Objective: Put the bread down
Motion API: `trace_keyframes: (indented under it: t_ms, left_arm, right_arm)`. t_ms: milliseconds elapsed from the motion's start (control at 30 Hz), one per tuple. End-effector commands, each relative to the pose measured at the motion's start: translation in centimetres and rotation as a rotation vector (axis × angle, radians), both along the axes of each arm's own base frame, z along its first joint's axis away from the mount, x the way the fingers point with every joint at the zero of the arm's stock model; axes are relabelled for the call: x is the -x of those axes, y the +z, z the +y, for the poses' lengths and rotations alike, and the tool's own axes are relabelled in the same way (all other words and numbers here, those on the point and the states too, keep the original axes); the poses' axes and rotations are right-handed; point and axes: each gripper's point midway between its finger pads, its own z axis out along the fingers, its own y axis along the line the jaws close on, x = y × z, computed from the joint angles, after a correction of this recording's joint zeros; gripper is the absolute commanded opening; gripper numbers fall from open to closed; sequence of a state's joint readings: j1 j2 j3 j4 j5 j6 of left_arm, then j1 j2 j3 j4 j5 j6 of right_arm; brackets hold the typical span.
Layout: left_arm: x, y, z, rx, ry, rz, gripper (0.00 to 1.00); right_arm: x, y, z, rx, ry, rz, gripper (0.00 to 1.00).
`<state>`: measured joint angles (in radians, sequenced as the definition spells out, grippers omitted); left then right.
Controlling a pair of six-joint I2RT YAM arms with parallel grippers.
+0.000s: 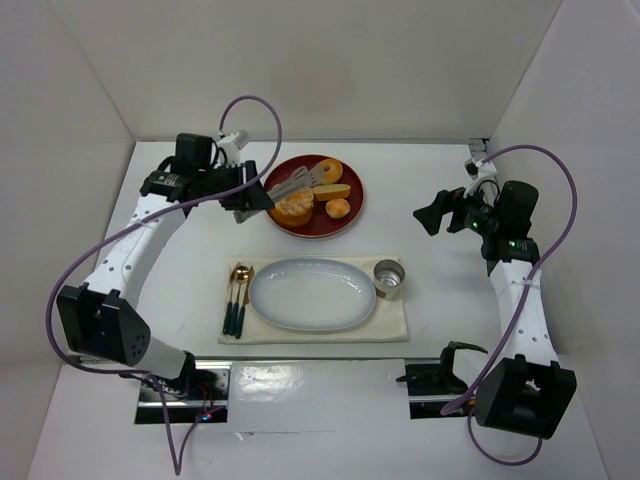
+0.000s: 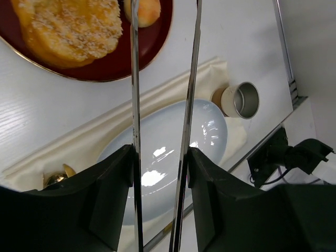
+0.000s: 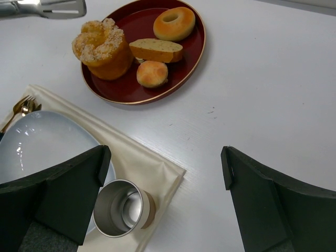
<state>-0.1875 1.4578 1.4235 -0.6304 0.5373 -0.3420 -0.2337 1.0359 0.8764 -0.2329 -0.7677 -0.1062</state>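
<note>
The bread (image 1: 332,191) (image 3: 156,50) lies flat in the dark red plate (image 1: 352,215) (image 3: 191,63), between a ring donut (image 3: 174,23), a sugared flower-shaped pastry (image 1: 292,209) (image 3: 101,47) and a small round bun (image 3: 152,73). My left gripper (image 1: 248,198) (image 2: 160,152) is shut on metal tongs (image 1: 295,185) (image 2: 134,84). Their blades stand apart and reach over the plate's left side, above the pastry, with nothing between them. The bread is out of the left wrist view. My right gripper (image 1: 432,213) (image 3: 165,157) hangs open and empty to the right of the plate.
A pale blue oval plate (image 1: 300,318) (image 2: 212,113) (image 3: 18,157) sits on a cream napkin (image 1: 395,325) (image 3: 152,168). On the napkin a steel cup (image 1: 389,279) (image 2: 240,100) (image 3: 122,209) stands at its right, and a gold fork and spoon (image 1: 238,295) lie at its left.
</note>
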Motion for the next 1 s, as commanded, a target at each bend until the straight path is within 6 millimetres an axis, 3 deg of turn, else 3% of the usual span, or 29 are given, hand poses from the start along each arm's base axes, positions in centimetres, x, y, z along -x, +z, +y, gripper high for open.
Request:
trace_keyframes:
  t_ms: [0,133,167,300,367,400,433,500,667,800,933,967]
  left_arm:
    - [0.1,0.9,-1.8,0.021,-0.057,-0.017,0.58]
    - [0.4,0.1,-3.9,0.002,-0.104,-0.002,0.58]
    - [0.4,0.7,-4.4,0.006,-0.115,-0.016,0.57]
    - [-0.5,0.3,-5.6,-0.051,-0.096,-0.016,0.57]
    - [-0.9,1.1,-6.7,-0.077,-0.097,-0.041,0.56]
    - [-1.3,0.2,-6.6,-0.122,-0.073,-0.021,0.56]
    - [-1.8,1.1,-7.0,-0.133,-0.066,-0.044,0.56]
    - [-1.8,0.1,-7.7,-0.182,-0.066,-0.02,0.56]
    - [-2.0,0.8,-9.2,-0.139,-0.039,0.015,0.53]
    - [-0.8,1.4,-10.8,-0.058,-0.024,0.058,0.53]
    - [-0.7,1.9,-11.2,-0.154,0.003,-0.007,0.53]
    - [-0.9,3.0,-11.5,-0.163,-0.004,-0.033,0.54]
  right_arm:
    - [0.2,1.5,0.0,0.019,0.008,-0.05,1.0]
    - [0.2,1.9,0.0,0.021,0.008,-0.059,1.0]
    - [0.3,2.1,0.0,0.023,0.008,-0.068,1.0]
    - [0.4,2.0,0.0,0.021,0.008,-0.059,1.0]
    - [0.4,2.0,0.0,0.021,0.008,-0.059,1.0]
    - [0.4,2.0,0.0,0.021,0.008,-0.059,1.0]
    - [0.4,2.0,0.0,0.021,0.008,-0.059,1.0]
    - [0.4,2.0,0.0,0.021,0.008,-0.059,1.0]
    - [0.5,2.0,0.1,0.018,0.016,-0.06,1.0]
    - [0.5,2.0,0.1,0.018,0.016,-0.06,1.0]
    - [0.6,2.0,0.3,0.014,0.025,-0.061,1.0]
    - [0.6,2.0,0.3,0.014,0.025,-0.061,1.0]
